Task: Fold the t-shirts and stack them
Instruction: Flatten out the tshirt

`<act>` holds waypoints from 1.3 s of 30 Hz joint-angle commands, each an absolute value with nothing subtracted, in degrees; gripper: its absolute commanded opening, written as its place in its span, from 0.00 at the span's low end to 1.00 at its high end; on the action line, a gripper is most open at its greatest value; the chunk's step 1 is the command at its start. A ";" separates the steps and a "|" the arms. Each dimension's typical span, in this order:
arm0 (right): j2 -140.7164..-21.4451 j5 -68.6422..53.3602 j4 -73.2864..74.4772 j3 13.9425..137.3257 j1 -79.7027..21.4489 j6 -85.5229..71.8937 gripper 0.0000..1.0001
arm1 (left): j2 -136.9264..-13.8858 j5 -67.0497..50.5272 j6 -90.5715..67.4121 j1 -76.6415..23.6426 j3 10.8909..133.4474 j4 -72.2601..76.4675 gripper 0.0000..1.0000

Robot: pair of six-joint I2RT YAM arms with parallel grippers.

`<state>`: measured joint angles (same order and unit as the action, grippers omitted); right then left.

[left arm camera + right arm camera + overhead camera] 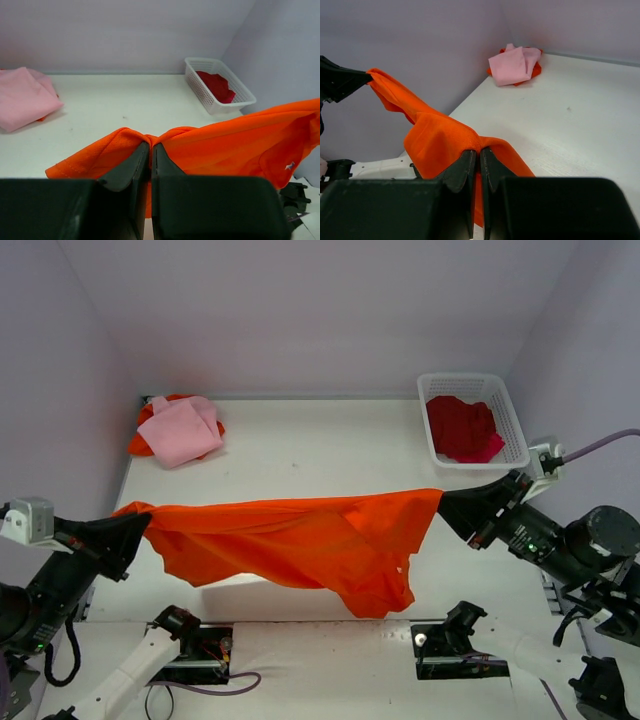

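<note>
Orange t-shirt [290, 540] held off the table [320, 455], stretched left to right between both arms over the near half. Top edge runs fairly taut; the body sags below it, and the lowest fold hangs right of centre. Its shadow lies on the table beneath.

Left claw [150, 146]: closed, pinching a bunched corner of the orange t-shirt at its left end.

Right claw [480, 151]: closed, pinching the opposite corner at the right end, with cloth hanging down from the fingertips.

Pink t-shirt [182, 430]: folded, lying at the far left corner of the table. It rests on an orange cloth [139, 444] of which only the edges show, so the garment type cannot be told.

Crimson t-shirt [462, 428]: crumpled inside the white lattice basket [515, 425], which stands at the far right corner, well apart from the pink t-shirt.
</note>
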<state>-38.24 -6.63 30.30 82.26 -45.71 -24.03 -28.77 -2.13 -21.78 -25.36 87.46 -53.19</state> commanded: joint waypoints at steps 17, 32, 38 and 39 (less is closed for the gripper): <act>-36.03 -7.04 26.28 79.81 -43.42 -25.66 0.00 | -28.65 -7.65 -24.78 -24.87 83.15 -46.15 0.00; -39.81 17.65 26.10 71.64 -43.42 -29.44 0.00 | -34.62 -5.72 -28.56 -24.87 68.12 -32.26 0.00; -43.76 25.22 25.75 68.21 -43.42 -29.53 0.00 | -37.35 -3.87 -28.48 -24.87 62.32 -28.48 0.00; -44.55 26.18 25.66 68.03 -43.50 -29.53 0.00 | -37.61 -3.87 -28.56 -24.96 61.79 -27.69 0.00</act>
